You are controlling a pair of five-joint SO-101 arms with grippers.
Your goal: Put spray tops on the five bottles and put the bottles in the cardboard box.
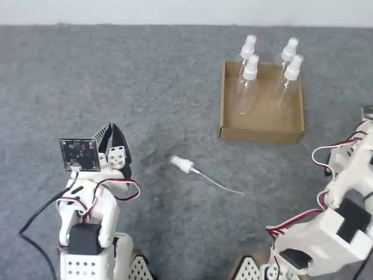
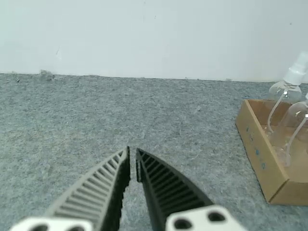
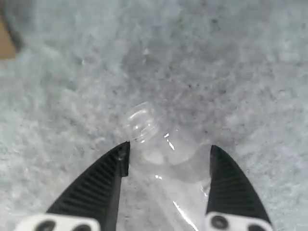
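While grey felt [image 1: 145,87] meets white wall [image 2: 144,33], left claw [image 2: 133,151] sits clenched, right claw [image 3: 169,147] grasps a bottle [image 3: 142,125].

**Felt, cardboard, plastic**

The felt [image 1: 116,76] is matt and fuzzy. The box [image 1: 259,134] is matt brown cardboard. The bottles [image 1: 247,93] and the bottle [image 3: 143,123] in the right gripper [image 3: 169,148] are clear, glossy plastic. The tops [image 1: 250,67] are smooth white plastic. The left gripper [image 2: 133,158] has black, ribbed, matt plastic jaws, as has the right.

Nothing fancy here: fuzzy grey felt mat [image 2: 72,120] runs out ahead of the left jaws to a plain white wall [image 2: 144,33], bit of fluff [image 2: 45,73] at the seam. Same felt beneath the right jaws.
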